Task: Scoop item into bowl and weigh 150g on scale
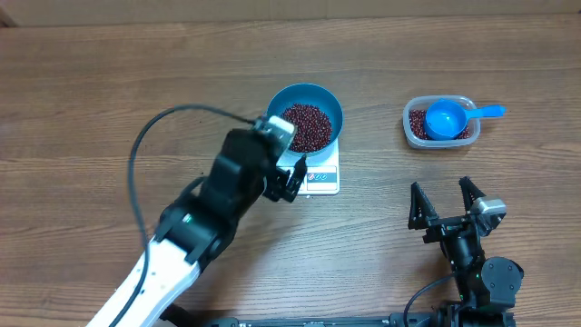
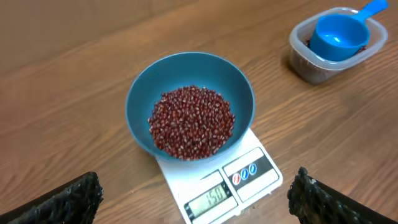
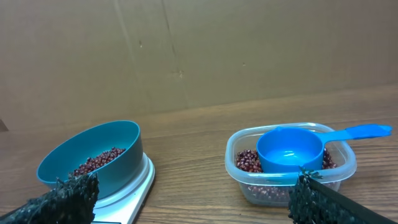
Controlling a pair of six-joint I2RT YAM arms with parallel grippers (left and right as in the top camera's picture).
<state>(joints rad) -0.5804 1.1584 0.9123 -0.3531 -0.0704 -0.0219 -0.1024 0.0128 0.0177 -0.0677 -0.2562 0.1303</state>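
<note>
- On the scale (image 1: 320,177) sits the bright blue bowl (image 1: 332,103), centred and covering most of the white platform. Only the strip with the display and three round buttons shows, on the edge facing my left arm.
- Inside that bowl the beans (image 2: 191,121) lie as a loose, grainy, dark red-brown heap. They fill the bottom and stop well below the rim.
- The scale's display shows what looks like 150 in my left wrist view.
- To the right of the scale, well apart from it, a clear tub (image 1: 413,136) holds more of the same beans. A blue scoop (image 1: 445,118) rests in it cup-up, its handle pointing away from the scale.
- My left gripper (image 1: 284,186) hovers just beside the scale's display edge. Its fingers are spread wide with nothing between them, and it is tilted down toward the bowl.
- My left arm reaches in on a diagonal from the near left side of the wooden table (image 1: 91,91), with its black cable looping above it.
- My right gripper (image 1: 440,184) sits on the near right of the scale, well apart from it and on the near side of the tub. Its fingers stand wide apart and empty, pointing toward the tub.
</note>
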